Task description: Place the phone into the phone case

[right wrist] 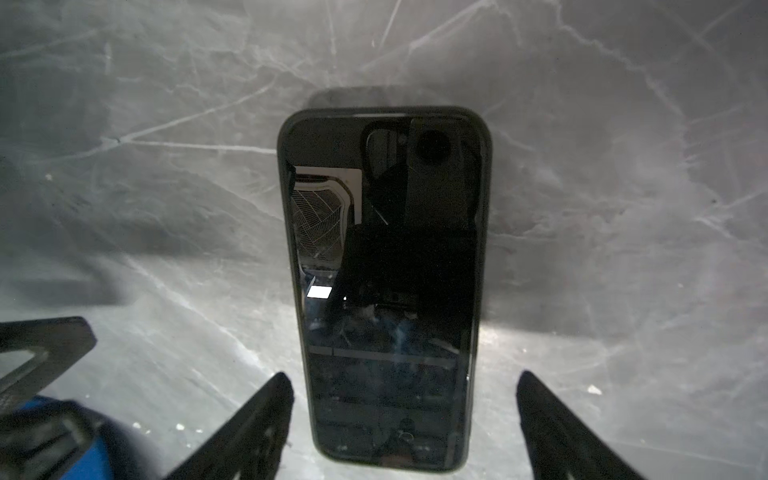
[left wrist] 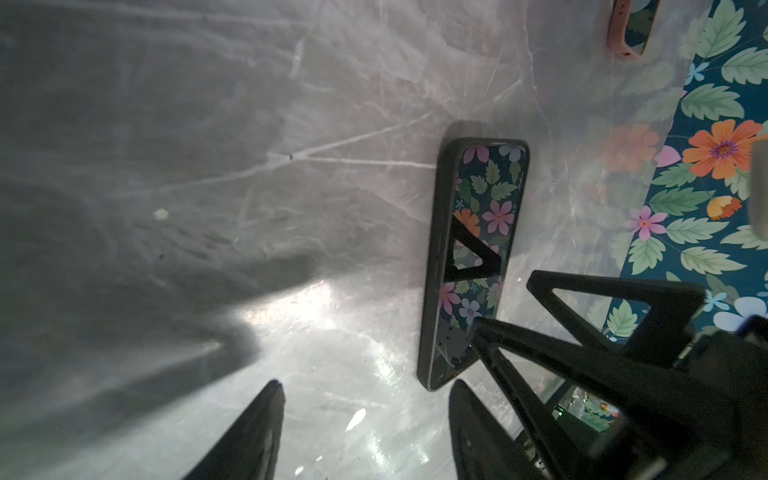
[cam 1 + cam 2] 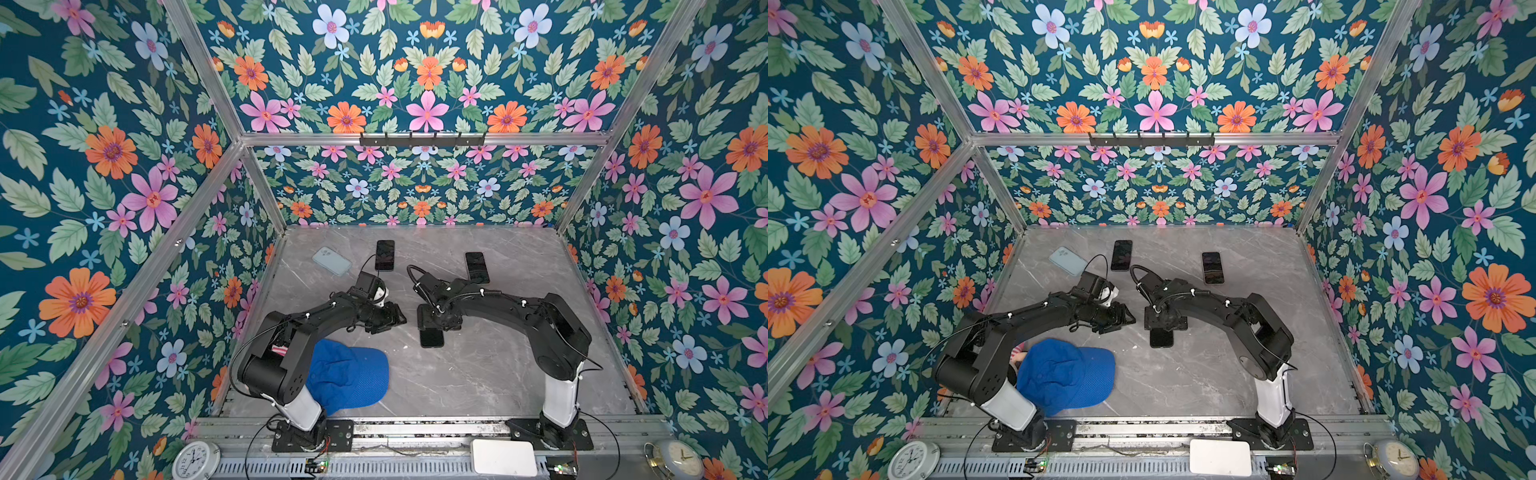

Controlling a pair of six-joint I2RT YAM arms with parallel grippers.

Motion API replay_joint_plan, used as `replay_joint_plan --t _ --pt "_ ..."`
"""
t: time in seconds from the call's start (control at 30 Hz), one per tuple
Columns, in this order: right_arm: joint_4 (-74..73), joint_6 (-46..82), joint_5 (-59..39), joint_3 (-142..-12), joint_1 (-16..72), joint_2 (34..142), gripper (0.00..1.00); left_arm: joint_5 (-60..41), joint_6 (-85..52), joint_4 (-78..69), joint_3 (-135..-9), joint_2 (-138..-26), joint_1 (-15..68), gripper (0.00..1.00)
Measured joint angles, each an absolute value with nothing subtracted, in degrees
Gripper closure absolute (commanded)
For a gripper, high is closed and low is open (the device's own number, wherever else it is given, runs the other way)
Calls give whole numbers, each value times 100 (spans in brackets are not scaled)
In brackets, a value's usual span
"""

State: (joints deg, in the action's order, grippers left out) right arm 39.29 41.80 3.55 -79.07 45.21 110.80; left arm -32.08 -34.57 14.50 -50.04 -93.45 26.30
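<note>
Since the right gripper [image 1: 403, 376] hangs directly over the near end of the phone [image 1: 386, 270], start there. Its fingers stand wide apart, one on either side of the handset, touching neither edge and holding nothing. The phone lies flat and screen up between them. A dark phone case [image 1: 284, 216] rims it all round, so you may judge it seated. The left gripper [image 2: 365, 384] hovers just beside one long edge, its jaws also parted and empty.

Expect a stiff, fairly weighty slab. The glossy glass face will likely be slippery and easy to scratch, while the case's matt rim looks grippier. If you must take hold, pinch across the two long edges near the middle, on the rim rather than the screen, and squeeze gently.

Under the fingers lies a grey marble-look tabletop [image 3: 498, 374], hard, smooth and shiny, so the phone may skate if nudged. Beyond the right fingertips, well apart, lies a bare dark phone [image 3: 476, 267]. Beyond the left gripper lie a second dark phone [image 3: 385, 255] and a pale blue case [image 3: 331, 261]. Behind the left gripper, near its arm's base, sits a blue cap [image 3: 349, 376]. Floral walls [image 3: 428, 187] enclose the far end and both sides.
</note>
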Motion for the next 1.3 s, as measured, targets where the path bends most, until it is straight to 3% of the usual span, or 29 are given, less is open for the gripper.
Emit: replay_joint_plan --t 0.47,1.03,1.3 --pt "3955 4174 329 -8195 4539 11487 13 -3164 -3441 1483 -4797 -9271 2589 17" --pt "4512 4174 464 -8814 4576 11994 32 -3299 -3457 1350 -4810 -9384 2517 16" --pt "4974 3959 668 -9402 4515 11996 36 -3251 -3439 1498 -5166 -9594 2497 16"
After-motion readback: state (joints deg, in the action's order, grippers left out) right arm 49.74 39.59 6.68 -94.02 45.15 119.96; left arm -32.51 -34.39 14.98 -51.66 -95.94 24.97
